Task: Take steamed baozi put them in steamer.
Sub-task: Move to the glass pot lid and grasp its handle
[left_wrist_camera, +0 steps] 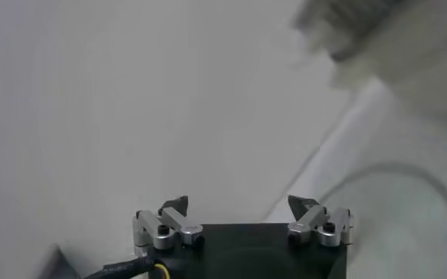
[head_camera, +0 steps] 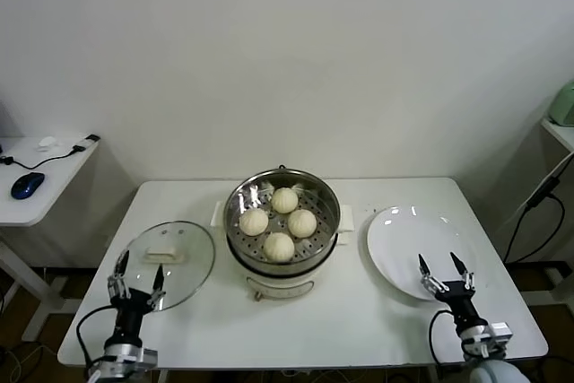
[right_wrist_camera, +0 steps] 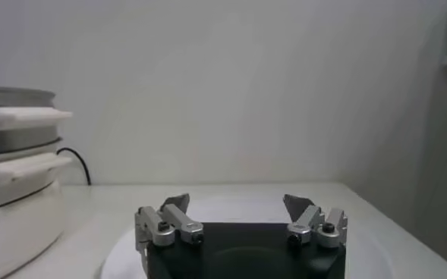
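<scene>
Several steamed baozi [head_camera: 280,221], smooth cream-white buns, lie together on the perforated tray inside the steamer [head_camera: 240,238], a shiny steel pot on a cream base at the table's middle. The steamer's side [right_wrist_camera: 11,167] also shows in the right wrist view. My left gripper [head_camera: 136,273] stands open and empty near the table's front left edge, over the near rim of the glass lid [head_camera: 184,262]. Over the near edge of the white plate [head_camera: 399,239], at the front right, my right gripper [head_camera: 445,270] is open and empty too. Both show spread fingertips [left_wrist_camera: 179,205] [right_wrist_camera: 179,202].
The white plate [right_wrist_camera: 231,208] holds nothing. A side desk [head_camera: 36,195] with a blue mouse [head_camera: 27,185] and a cable stands at the left. A shelf edge [head_camera: 560,127] and hanging cables are at the right. A white wall backs the table.
</scene>
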